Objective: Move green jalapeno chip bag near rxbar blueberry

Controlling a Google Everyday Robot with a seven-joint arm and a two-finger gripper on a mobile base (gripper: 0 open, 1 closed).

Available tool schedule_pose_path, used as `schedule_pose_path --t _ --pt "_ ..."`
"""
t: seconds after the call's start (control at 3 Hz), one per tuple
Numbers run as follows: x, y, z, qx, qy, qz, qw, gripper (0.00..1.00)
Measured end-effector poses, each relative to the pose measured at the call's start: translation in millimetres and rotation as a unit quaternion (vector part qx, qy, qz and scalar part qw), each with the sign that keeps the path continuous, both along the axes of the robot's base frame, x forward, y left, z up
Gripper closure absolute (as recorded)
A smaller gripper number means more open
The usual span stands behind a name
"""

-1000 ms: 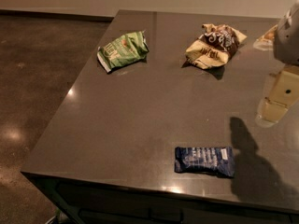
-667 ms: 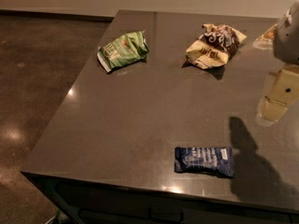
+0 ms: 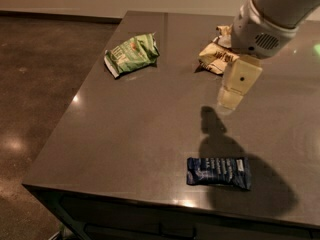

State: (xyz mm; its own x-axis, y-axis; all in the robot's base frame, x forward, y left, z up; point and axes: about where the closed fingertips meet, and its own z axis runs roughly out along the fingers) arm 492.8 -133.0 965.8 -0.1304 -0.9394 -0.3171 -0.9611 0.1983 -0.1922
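Note:
The green jalapeno chip bag (image 3: 132,54) lies on the dark table at the far left, near the left edge. The rxbar blueberry (image 3: 219,172), a flat navy-blue wrapper with white text, lies near the table's front edge. My gripper (image 3: 231,99) hangs above the table at the right of middle, pale and pointing down, between the two things. It is well to the right of the green bag and above and behind the blue bar. It holds nothing that I can see.
A tan-and-brown snack bag (image 3: 214,57) lies at the back, partly hidden behind my arm (image 3: 265,19). The dark table (image 3: 125,134) has its left and front edges close by; brown floor (image 3: 35,84) lies to the left.
My arm and gripper have moved left and further over the table, now covering part of the tan-and-brown bag. The bags and the bar have not moved on the table.

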Motion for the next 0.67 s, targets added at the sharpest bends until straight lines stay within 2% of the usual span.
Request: schedule_pose_path --t 0.33,0.67 --pt "27.4 35.0 -3.3 0.017 -0.015 0.001 0.9997 0.00" --pt "70.4 73.0 -11.9 0.004 -0.053 0.008 0.9985 0.00"
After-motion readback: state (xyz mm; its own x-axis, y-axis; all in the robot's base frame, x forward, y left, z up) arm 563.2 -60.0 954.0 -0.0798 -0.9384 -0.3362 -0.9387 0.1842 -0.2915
